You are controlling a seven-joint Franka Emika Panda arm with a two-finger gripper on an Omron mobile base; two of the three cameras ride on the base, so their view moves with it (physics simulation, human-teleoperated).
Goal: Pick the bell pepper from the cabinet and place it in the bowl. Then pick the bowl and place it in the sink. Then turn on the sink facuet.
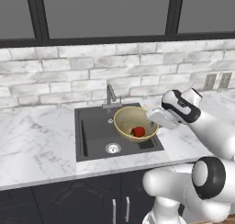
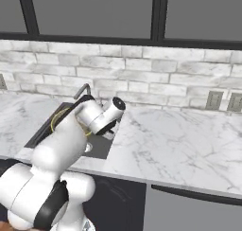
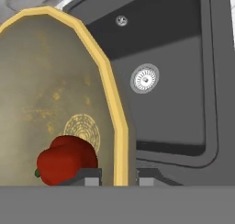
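Mid-frame over the sink (image 1: 94, 136), the end effector (image 3: 119, 178) pinched the bowl's (image 1: 125, 122) rim, pepper (image 1: 138, 131) inside.

Glossy red pepper (image 3: 66, 159) in a tan-yellow bowl (image 1: 123, 122) with a faint ringed pattern at its bottom. Black sink (image 1: 94, 136), silver drain (image 3: 145, 79), grey faucet (image 1: 110, 94). White grey-veined marble surface (image 1: 36, 140).

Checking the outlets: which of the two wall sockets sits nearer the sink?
The left socket, beside the right socket, is nearer the sink.
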